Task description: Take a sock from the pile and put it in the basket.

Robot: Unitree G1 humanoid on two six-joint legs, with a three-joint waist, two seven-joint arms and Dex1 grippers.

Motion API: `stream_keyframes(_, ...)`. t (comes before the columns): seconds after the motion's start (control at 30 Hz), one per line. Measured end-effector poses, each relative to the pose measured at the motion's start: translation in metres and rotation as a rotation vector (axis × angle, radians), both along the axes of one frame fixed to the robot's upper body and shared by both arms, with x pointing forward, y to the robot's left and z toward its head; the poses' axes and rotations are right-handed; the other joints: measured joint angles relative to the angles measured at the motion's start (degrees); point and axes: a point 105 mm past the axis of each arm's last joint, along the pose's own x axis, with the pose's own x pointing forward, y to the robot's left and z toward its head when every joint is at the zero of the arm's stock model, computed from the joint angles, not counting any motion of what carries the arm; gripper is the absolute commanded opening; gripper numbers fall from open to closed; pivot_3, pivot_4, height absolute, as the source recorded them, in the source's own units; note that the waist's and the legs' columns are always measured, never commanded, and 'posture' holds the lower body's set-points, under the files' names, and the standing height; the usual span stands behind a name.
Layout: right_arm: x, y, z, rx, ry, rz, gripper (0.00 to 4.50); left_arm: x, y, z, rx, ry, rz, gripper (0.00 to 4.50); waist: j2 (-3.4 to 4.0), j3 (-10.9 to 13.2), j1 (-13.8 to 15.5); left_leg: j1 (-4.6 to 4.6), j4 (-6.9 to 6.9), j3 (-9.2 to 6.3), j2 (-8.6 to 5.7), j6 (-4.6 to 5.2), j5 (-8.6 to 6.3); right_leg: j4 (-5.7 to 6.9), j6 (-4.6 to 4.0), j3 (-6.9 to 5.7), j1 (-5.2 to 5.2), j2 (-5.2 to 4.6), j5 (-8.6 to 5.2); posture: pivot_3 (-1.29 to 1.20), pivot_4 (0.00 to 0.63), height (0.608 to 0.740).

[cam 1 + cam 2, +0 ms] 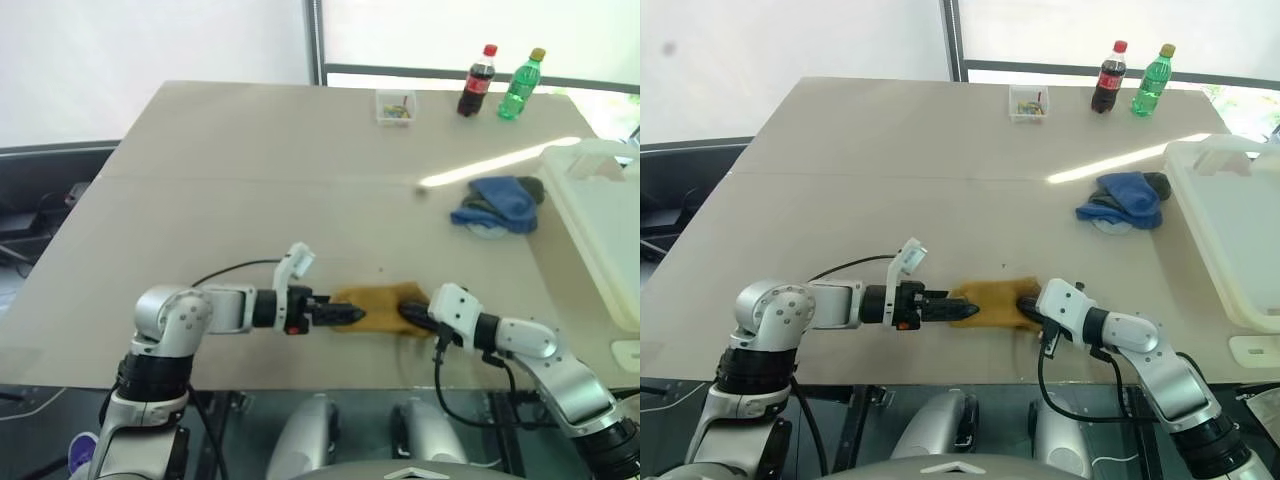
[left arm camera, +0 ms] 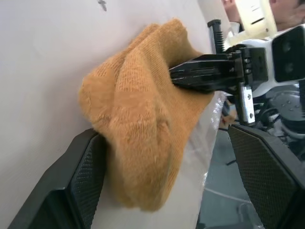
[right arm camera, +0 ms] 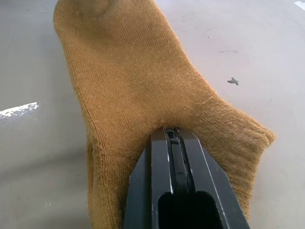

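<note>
Mustard sock [image 1: 378, 308] at near tabletop [image 1: 250, 180] edge, well apart from basket [image 1: 600, 225]. Right pincer [image 1: 412, 314] clamped on cuff; left pincer [image 1: 345, 315] wide, straddling toe. Your risk: both pincers tugging, sock stretches or slips off edge.

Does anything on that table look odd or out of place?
One mustard sock lies near the table's front edge, far from the blue sock pile beside the white basket. The right end effector pinches it; the left end effector straddles its other end, open.
</note>
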Motion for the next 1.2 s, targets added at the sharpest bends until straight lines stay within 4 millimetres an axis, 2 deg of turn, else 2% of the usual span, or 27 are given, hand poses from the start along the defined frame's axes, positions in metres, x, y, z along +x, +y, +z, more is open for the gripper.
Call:
stream_keyframes(0.2,-0.003,-0.002,0.0,0.0,0.009,-0.014,0.05,-0.013,-0.016,0.03,-0.145,-0.007,-0.15,4.11,0.0,0.0,0.0,-0.02,0.0,-0.02,-0.01,0.07,0.04,-0.02,0.0,-0.02,-0.01,0.0,0.0,0.0,0.15,0.729)
stream_keyframes(0.37,-0.006,-0.007,0.002,-0.005,0.016,-0.035,0.05,-0.01,-0.021,0.036,-0.193,0.002,-0.182,4.11,0.0,0.0,0.2,-0.05,0.0,-0.03,-0.06,0.08,0.05,-0.04,0.0,-0.05,-0.01,-0.02,0.0,0.0,0.15,0.729)
stream_keyframes(0.63,-0.01,-0.01,0.002,-0.003,0.025,-0.062,0.05,-0.006,-0.039,0.035,-0.275,0.081,-0.223,4.11,-0.01,0.0,0.2,-0.06,0.0,-0.04,-0.1,0.1,0.05,-0.04,0.01,-0.06,0.02,-0.03,-0.01,0.0,0.15,0.729)
stream_keyframes(0.67,-0.01,-0.011,0.002,-0.002,0.028,-0.065,0.05,-0.004,-0.047,0.038,-0.318,0.112,-0.235,4.11,-0.01,0.0,0.2,-0.06,0.01,-0.05,-0.14,0.1,0.05,-0.04,0.02,-0.07,0.03,-0.04,-0.01,0.0,0.15,0.729)
stream_keyframes(0.87,-0.01,-0.013,0.002,0.02,0.044,-0.081,0.05,0.006,-0.066,0.048,-0.408,0.184,-0.258,4.11,-0.04,0.0,0.1,-0.07,0.01,-0.04,-0.15,0.11,0.05,-0.03,0.04,-0.11,0.03,0.02,-0.01,0.0,0.15,0.729)
stream_keyframes(0.97,-0.01,-0.013,0.003,0.042,0.058,-0.103,0.05,0.007,-0.074,0.048,-0.418,0.205,-0.261,4.11,-0.04,0.0,0.1,-0.07,0.01,-0.03,-0.15,0.11,0.05,-0.03,0.04,-0.1,0.03,0.02,-0.01,0.0,0.15,0.729)
stream_keyframes(1.2,-0.01,-0.017,0.025,0.146,0.098,-0.173,0.05,0.01,-0.087,0.039,-0.413,0.232,-0.236,4.11,-0.05,0.1,0.1,-0.09,0.0,-0.06,-0.13,0.11,0.05,-0.03,0.04,-0.08,0.02,0.01,-0.01,0.0,0.15,0.729)
